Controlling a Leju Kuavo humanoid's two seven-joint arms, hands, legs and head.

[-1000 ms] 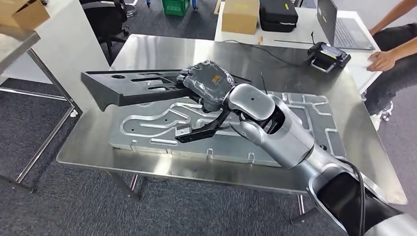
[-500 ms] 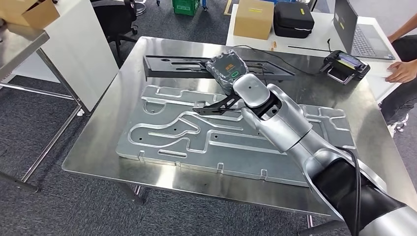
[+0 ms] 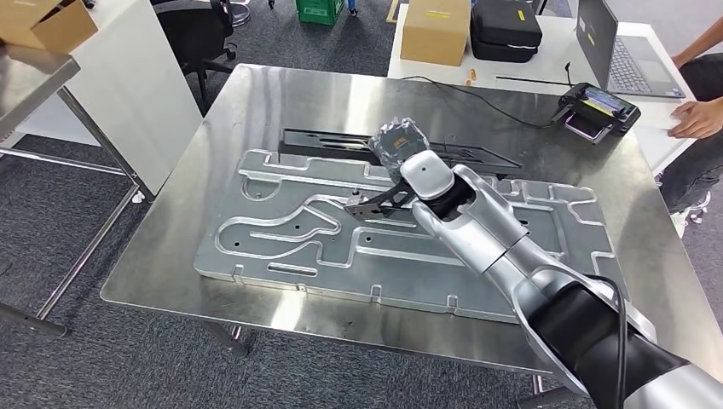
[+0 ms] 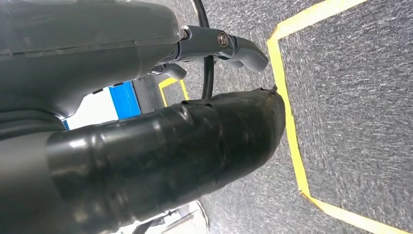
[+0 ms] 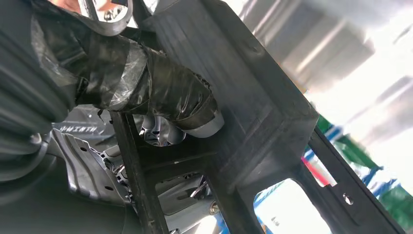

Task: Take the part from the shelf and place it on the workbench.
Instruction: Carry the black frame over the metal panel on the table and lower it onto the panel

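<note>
The right robot hand (image 3: 401,141), wrapped in clear film, grips the long black part (image 3: 337,144) near its middle; the close view from that wrist shows its thumb (image 5: 165,100) pressed against the part's (image 5: 253,107) ribbed face. The part lies lengthwise across the steel table (image 3: 281,89), along the far edge of a large grey machined plate (image 3: 281,234); whether it touches the table cannot be told. The left robot hand (image 4: 160,156) hangs over grey carpet (image 4: 350,87) marked with yellow tape (image 4: 290,126), and whether it is open or closed cannot be told. Beyond the table stand a cardboard box (image 3: 436,31), a black case (image 3: 506,28) and a laptop (image 3: 618,53), with a person's hand (image 3: 695,118) nearby
</note>
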